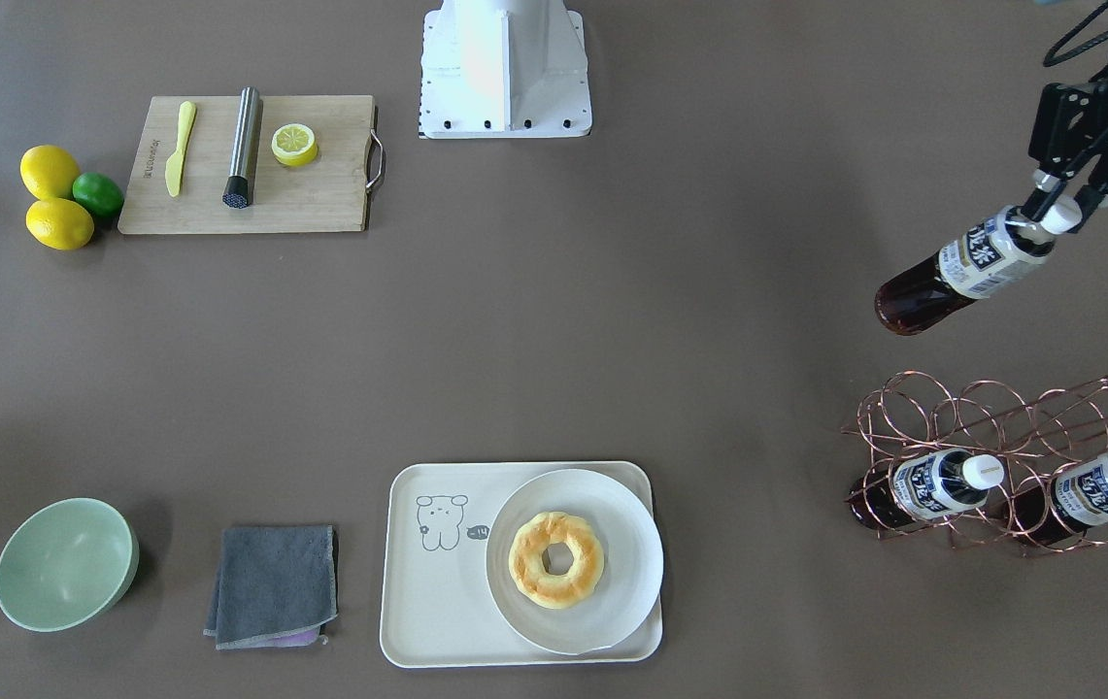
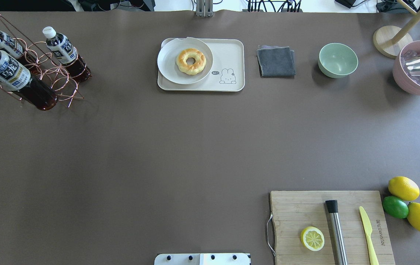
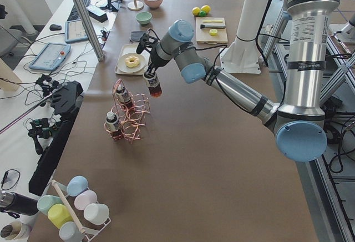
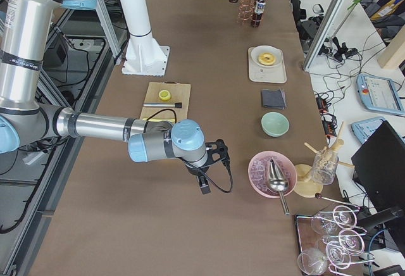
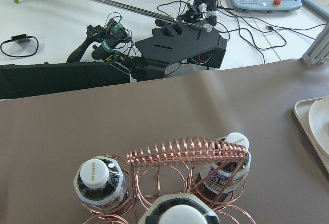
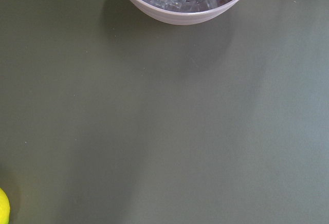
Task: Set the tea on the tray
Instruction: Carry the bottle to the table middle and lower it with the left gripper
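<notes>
My left hand [image 1: 1049,209] is clamped narrow on the neck of the tea [image 1: 966,264], a small clear plastic bottle of dark reddish-brown drink with a white screw cap and a white-and-navy label. My fingers sit just under the cap. The bottle hangs tilted in the air, off the worktop [image 1: 612,340]. It is near the copper wire rack [image 1: 981,413] that holds two alike bottles, and well apart from the tray [image 1: 422,621], a cream-white rectangular one with rounded corners and a line-drawn rabbit.

The bottle looks full, so I expect a fair weight for its size, all of it pulling below my grip. A sharp move would likely set it swinging. The smooth plastic may slip, though the cap above my fingers should catch it. The body would probably give under a squeeze, so the stiff neck is the place to hold.

A round white plate [image 1: 612,602] with a ring doughnut [image 1: 555,560] fills half the tray, so the bare rabbit half suits the narrow base.

My right hand [image 4: 204,186] is low near a pink bowl of ice [image 6: 190,17]. I cannot tell whether it is wide or closed.
</notes>
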